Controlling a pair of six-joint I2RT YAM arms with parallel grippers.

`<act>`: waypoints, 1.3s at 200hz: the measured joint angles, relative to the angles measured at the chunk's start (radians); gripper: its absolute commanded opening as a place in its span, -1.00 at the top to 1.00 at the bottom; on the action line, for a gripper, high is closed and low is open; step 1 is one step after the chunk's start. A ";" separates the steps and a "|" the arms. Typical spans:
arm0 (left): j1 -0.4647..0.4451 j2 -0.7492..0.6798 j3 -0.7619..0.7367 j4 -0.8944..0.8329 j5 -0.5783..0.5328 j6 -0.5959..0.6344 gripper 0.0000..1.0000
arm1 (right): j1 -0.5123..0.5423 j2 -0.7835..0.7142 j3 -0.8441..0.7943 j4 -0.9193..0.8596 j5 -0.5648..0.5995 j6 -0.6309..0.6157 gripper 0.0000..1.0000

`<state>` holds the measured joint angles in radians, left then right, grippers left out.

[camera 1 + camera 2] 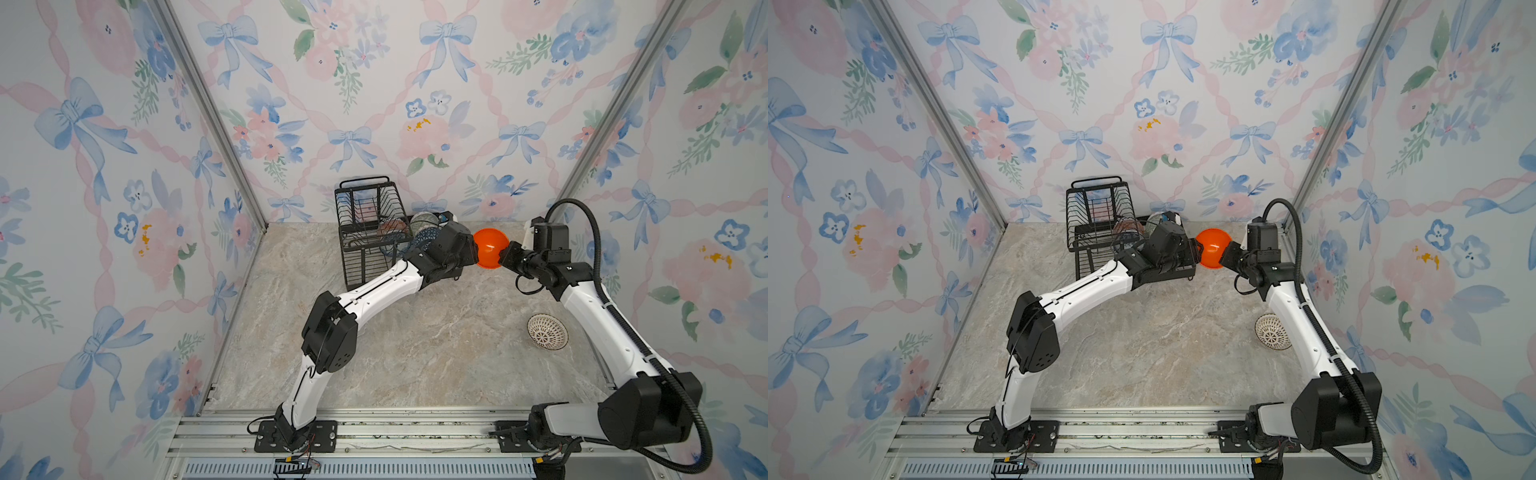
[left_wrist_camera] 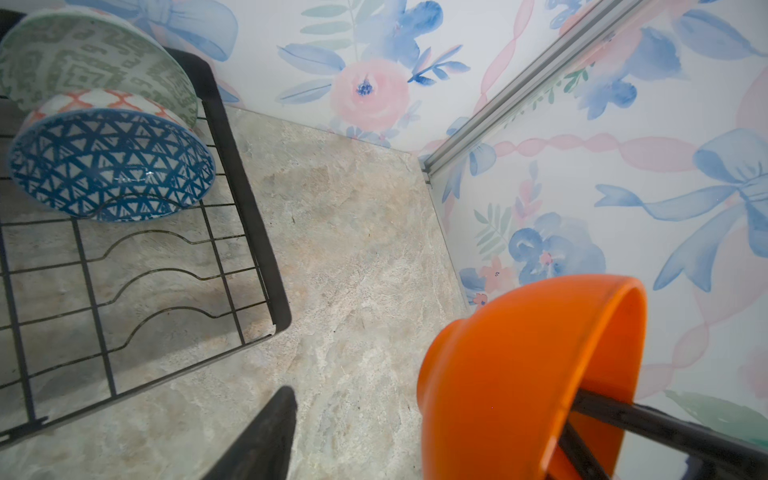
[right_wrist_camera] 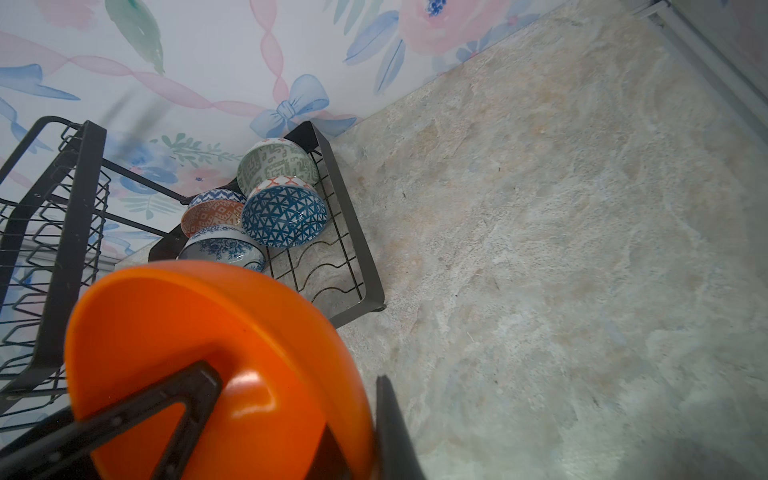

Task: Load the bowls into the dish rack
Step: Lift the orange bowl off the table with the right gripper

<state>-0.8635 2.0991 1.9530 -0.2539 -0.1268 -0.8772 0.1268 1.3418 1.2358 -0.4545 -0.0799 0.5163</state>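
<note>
A plain orange bowl (image 1: 490, 247) (image 1: 1212, 247) hangs in the air to the right of the dish rack (image 1: 361, 266) (image 1: 1096, 232). My right gripper (image 1: 500, 255) (image 3: 291, 386) is shut on its rim, one finger inside the bowl (image 3: 208, 332) and one outside. My left gripper (image 1: 473, 253) is open at the bowl's opposite side. In the left wrist view one finger (image 2: 274, 432) stands apart from the orange bowl (image 2: 519, 374); the other is inside it. Several patterned bowls lie in the rack's flat base, among them a dark-blue geometric one (image 2: 112, 166) (image 3: 286, 216) and a grey-green one (image 2: 83, 58) (image 3: 276, 162).
A white bowl with a dark lattice (image 1: 547, 331) (image 1: 1272, 331) lies on the marble tabletop under my right forearm. The rack's raised basket (image 1: 365, 199) stands against the back wall. Floral walls close in the table on three sides.
</note>
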 measured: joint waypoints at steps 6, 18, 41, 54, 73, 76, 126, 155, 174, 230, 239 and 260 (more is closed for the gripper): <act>-0.006 -0.004 -0.004 0.002 0.000 -0.007 0.20 | 0.005 -0.005 -0.002 -0.004 0.005 -0.002 1.00; -0.021 -0.012 -0.012 0.004 0.000 -0.020 0.35 | 0.018 -0.016 -0.003 -0.010 0.014 -0.006 1.00; -0.043 -0.018 -0.016 0.005 -0.023 -0.047 0.79 | 0.038 -0.035 -0.009 -0.022 0.036 -0.011 0.91; -0.044 -0.019 -0.019 0.003 -0.048 -0.047 0.89 | 0.045 -0.048 -0.012 -0.038 0.043 -0.025 0.86; -0.047 -0.021 -0.025 -0.006 -0.071 -0.044 1.00 | 0.063 -0.048 -0.013 -0.044 0.070 -0.030 0.79; -0.047 -0.021 -0.026 -0.006 -0.072 -0.044 1.00 | 0.063 -0.048 -0.013 -0.046 0.071 -0.031 0.77; -0.047 -0.024 -0.030 -0.008 -0.087 -0.036 1.00 | 0.063 -0.037 -0.011 -0.025 0.061 0.021 0.17; -0.047 -0.025 -0.030 -0.012 -0.104 -0.013 1.00 | 0.063 -0.023 -0.009 -0.011 0.047 0.059 -0.43; -0.044 -0.025 -0.025 -0.017 -0.121 0.006 1.00 | 0.063 -0.023 0.005 -0.013 0.043 0.073 -0.94; -0.004 -0.024 0.108 -0.037 -0.171 0.083 1.00 | 0.042 -0.042 0.074 -0.051 0.025 0.130 -0.93; 0.004 -0.024 0.127 -0.030 -0.180 0.093 1.00 | 0.023 -0.048 0.078 -0.055 0.006 0.151 -0.94; 0.013 -0.021 0.154 -0.018 -0.173 0.122 1.00 | -0.013 -0.061 0.080 -0.049 -0.070 0.201 -0.93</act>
<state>-0.8501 2.0781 2.1071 -0.2718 -0.2996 -0.7547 0.1143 1.2804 1.3155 -0.5034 -0.1501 0.7174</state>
